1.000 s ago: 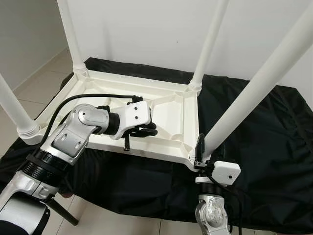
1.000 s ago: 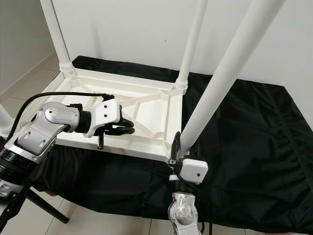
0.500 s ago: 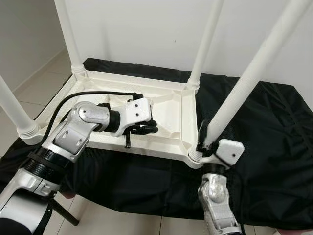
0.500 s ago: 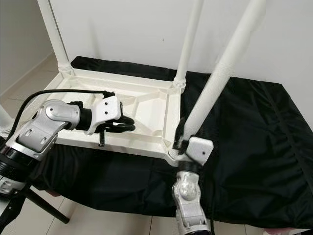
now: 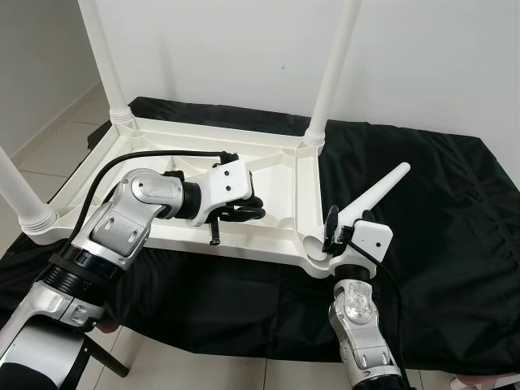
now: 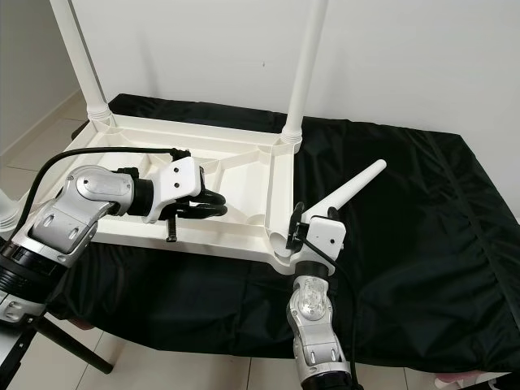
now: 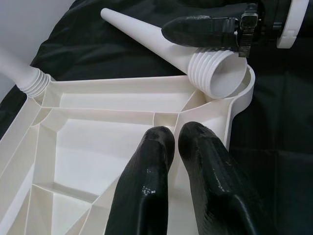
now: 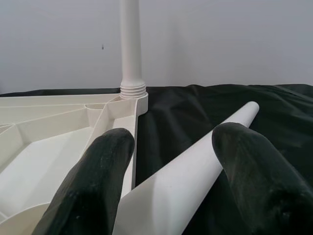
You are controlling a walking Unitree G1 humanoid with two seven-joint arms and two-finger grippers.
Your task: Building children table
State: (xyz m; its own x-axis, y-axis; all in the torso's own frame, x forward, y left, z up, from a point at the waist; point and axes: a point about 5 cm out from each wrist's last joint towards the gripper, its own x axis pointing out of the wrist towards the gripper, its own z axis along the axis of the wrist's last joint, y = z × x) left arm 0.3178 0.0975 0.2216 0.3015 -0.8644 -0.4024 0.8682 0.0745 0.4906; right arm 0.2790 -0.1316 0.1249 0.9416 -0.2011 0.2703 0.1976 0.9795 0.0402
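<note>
One tabletop [image 5: 268, 175], upside down. Four legs in all: three stand upright in corner sockets, the far-left leg [image 5: 99, 57], the far-right leg [image 5: 331, 69] and the near-left leg [image 5: 16, 185]; the fourth leg [image 5: 375, 193] lies tilted at the near-right corner. One black cloth [image 5: 431, 211] under it all. Two claws: the left claw [image 5: 244, 213] and the right claw [image 5: 331, 236]. One small screw-like piece [image 5: 215, 234] hangs below the left claw.

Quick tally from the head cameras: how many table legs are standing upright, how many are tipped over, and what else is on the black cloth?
Upright legs: 3
Tipped leg: 1, between the right gripper fingers
Upside-down tabletop: 1
Total: 5 things on the black cloth
</note>
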